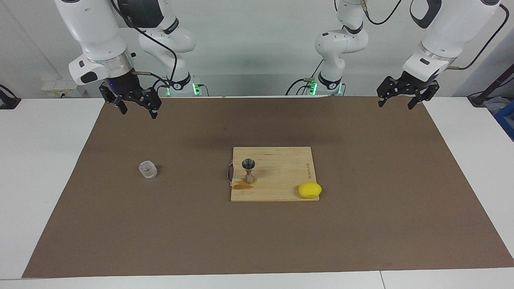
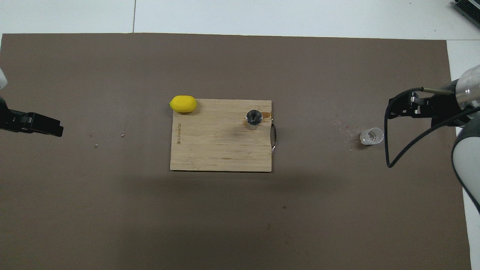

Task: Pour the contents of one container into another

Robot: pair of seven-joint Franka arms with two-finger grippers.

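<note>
Facing view: both sets of fingers hung apart and empty, the right gripper (image 1: 136, 108) high above the mat, glass cup (image 1: 147, 169) standing well below it. Overhead view: cup (image 2: 371, 135) just beside the right fingers (image 2: 398, 111); jigger (image 2: 254, 119) upright on the board (image 2: 221, 150), between both grippers; left gripper (image 2: 56, 129) at the mat's edge.

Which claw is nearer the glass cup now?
Right. The right claw hangs open, raised at the cup's end of the table; the left claw waits open at the other end.

Robot lab (two bench-mounted arms (image 1: 100, 36), bare walls)
</note>
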